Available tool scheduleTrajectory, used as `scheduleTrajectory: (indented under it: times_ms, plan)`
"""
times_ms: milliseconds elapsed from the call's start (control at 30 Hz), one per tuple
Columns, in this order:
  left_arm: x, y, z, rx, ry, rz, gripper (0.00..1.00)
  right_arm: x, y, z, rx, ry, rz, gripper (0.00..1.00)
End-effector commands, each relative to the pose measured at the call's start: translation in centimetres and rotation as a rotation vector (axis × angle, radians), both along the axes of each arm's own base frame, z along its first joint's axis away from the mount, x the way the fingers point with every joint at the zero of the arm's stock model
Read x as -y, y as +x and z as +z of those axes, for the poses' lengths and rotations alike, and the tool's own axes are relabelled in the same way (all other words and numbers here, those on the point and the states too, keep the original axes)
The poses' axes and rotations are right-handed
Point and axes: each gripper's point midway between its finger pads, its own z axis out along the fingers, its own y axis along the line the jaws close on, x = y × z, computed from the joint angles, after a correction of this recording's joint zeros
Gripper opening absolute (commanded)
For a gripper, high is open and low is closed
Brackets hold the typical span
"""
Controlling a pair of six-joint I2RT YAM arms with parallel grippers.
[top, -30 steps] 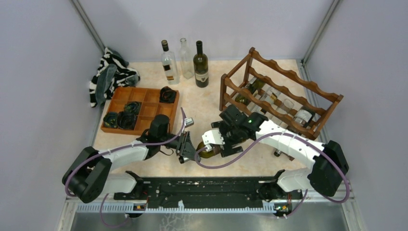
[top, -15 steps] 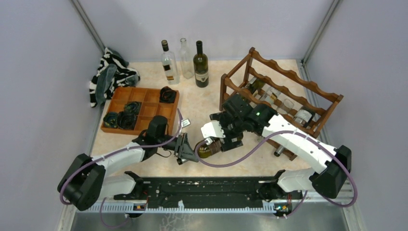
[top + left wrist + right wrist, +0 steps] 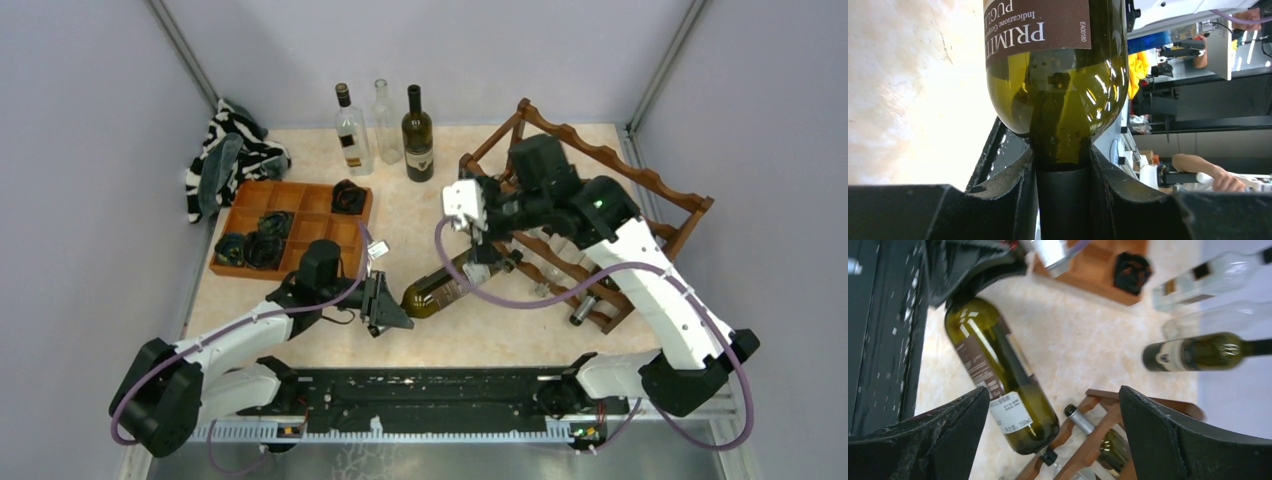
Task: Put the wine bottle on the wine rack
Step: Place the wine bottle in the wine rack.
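Left gripper (image 3: 1063,172) is clamped on the neck of a green wine bottle (image 3: 447,285). To do this well, it should likely guide the base squarely into a free scalloped cradle. The bottle slants away, base against the wine rack (image 3: 640,180). Right gripper (image 3: 1053,410) hovers above, jaws wide apart.

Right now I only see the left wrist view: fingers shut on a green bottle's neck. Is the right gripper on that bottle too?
Observer: No. The right gripper hangs wide open over the wine bottle, touching nothing.
Operator: Where does its base point?
Observer: Toward the wine rack, near its lower front corner, not yet in a cradle.
Operator: Anything racked already?
Observer: Yes, a few other bottles lie in it.
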Motion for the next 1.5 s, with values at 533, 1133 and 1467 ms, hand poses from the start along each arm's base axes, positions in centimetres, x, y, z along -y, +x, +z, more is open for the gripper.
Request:
scheduleTrajectory:
  times_ms: [533, 1133, 1467]
  plan:
    - [2.9, 7.9, 7.5, 0.492, -0.133, 0.172, 0.00, 1.3, 6.4, 11.3, -0.106, 0.469, -0.368, 0.95]
    - [3.7, 10.3, 5.6, 0.531, -0.018, 0.203, 0.00, 1.7, 7.0, 10.7, -0.105, 0.470, -0.392, 0.95]
    - [4.8, 12.1, 5.5, 0.556, 0.009, 0.222, 0.00, 2.2, 7.3, 10.7, -0.104, 0.476, -0.418, 0.95]
